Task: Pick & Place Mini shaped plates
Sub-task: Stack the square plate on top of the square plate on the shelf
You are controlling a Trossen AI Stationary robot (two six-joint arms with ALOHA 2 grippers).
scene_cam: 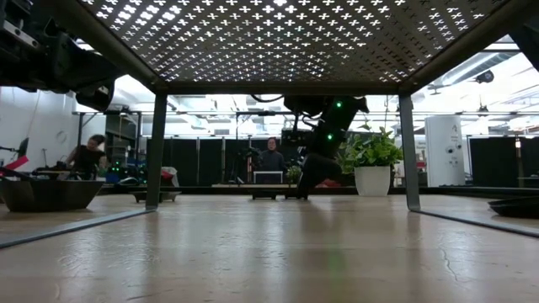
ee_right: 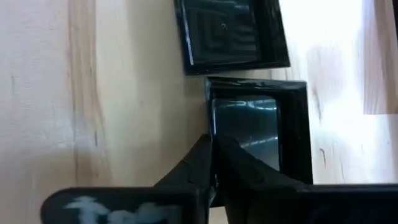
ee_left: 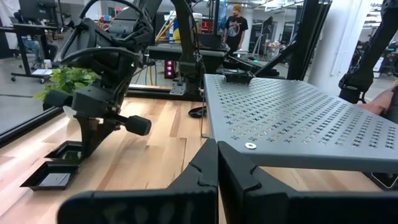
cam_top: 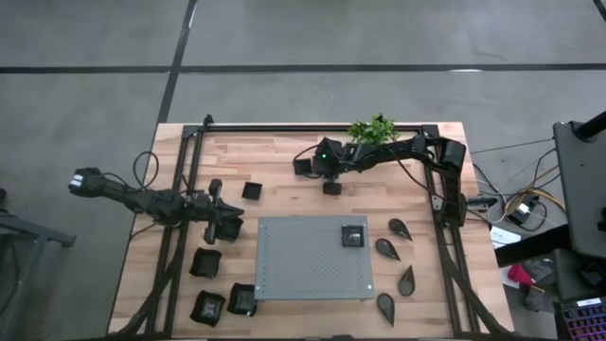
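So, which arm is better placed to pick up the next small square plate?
The right. Its gripper is shut at the rim of a small square plate, with another just beyond. The left gripper waits shut by the grey metal stand.

Grey concrete floor point(cam_top: 379, 38) crossed by dark seams | light butcher-block wooden table point(cam_top: 284, 156) | bright overhead lighting | white pillar point(scene_cam: 444, 160) at right | black curtain wall point(scene_cam: 210, 160) across the back | two people point(scene_cam: 271, 157) far behind the desks
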